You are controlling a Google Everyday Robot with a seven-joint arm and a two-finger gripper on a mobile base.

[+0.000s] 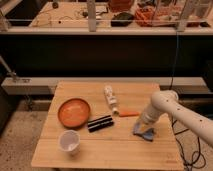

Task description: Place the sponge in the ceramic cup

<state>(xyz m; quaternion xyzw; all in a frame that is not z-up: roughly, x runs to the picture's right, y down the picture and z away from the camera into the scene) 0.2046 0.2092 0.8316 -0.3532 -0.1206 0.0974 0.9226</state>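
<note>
The sponge (146, 134), a small blue pad, lies on the right part of the wooden table (120, 150). My gripper (141, 129) is down on it at the end of the white arm (167, 107) that reaches in from the right. The ceramic cup (69, 141), small, round and white, stands upright near the table's front left corner, well left of the gripper.
A wide orange dish (74, 112) sits behind the cup. A black bar-shaped object (100, 123) lies in the middle, a white bottle (110, 96) lies further back, and a small orange carrot-like piece (128, 113) is just left of the arm. Dark shelving stands behind the table.
</note>
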